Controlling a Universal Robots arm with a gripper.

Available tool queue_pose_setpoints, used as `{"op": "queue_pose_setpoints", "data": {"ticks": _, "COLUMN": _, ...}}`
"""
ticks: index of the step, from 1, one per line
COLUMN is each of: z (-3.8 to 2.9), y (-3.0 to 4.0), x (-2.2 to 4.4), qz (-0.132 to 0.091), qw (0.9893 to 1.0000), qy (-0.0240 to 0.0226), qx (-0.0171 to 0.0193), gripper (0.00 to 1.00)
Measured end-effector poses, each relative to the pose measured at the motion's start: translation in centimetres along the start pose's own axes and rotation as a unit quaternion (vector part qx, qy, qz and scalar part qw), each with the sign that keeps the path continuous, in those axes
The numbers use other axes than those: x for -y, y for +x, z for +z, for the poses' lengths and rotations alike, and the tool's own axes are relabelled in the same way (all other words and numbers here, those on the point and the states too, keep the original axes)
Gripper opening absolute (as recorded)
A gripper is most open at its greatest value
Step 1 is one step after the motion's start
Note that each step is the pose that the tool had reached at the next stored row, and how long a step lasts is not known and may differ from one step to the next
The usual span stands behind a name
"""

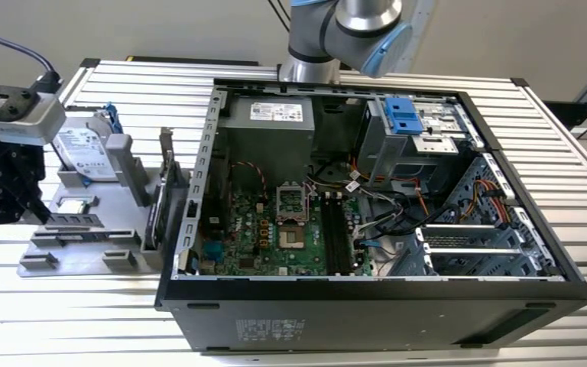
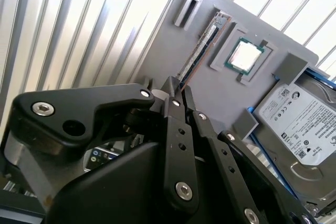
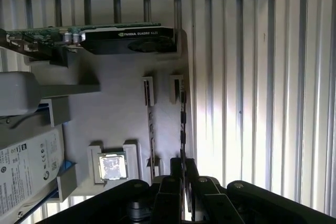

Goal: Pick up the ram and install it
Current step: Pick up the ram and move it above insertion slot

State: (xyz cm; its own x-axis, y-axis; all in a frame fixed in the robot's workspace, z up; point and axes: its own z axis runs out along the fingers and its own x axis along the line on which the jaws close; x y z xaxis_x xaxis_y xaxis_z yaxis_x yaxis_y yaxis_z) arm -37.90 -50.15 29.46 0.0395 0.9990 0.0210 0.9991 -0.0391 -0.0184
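Note:
The ram [image 2: 202, 51] is a thin dark stick standing on edge over the grey holder tray [image 2: 173, 45]; in the first wrist view the ram [image 3: 182, 121] shows edge-on. My gripper [image 2: 177, 88] has its two black fingers pressed on either side of the stick's near end, shut on it, which the first wrist view confirms at the gripper [image 3: 184, 165]. The stick is lifted clear of its slot. In the exterior view the gripper [image 1: 39, 212] hangs over the tray [image 1: 79, 256] at the exterior view's left, beside the open computer case [image 1: 375, 294].
On the tray lie a processor chip [image 2: 244, 56], a silver hard drive [image 2: 299, 124] in a blue frame and an upright expansion card [image 3: 126, 38]. Inside the case, the green motherboard's long memory slots [image 1: 335, 237] sit near the middle, with cables [image 1: 396, 206] and drive cages [image 1: 416, 130] around them.

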Motion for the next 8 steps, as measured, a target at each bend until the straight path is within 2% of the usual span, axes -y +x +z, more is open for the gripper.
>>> {"op": "queue_pose_setpoints", "data": {"ticks": 8, "z": -0.14, "y": 0.0, "x": 0.0, "qz": 0.0, "qw": 1.0, "qy": 0.0, "qx": 0.0001, "gripper": 0.0}}
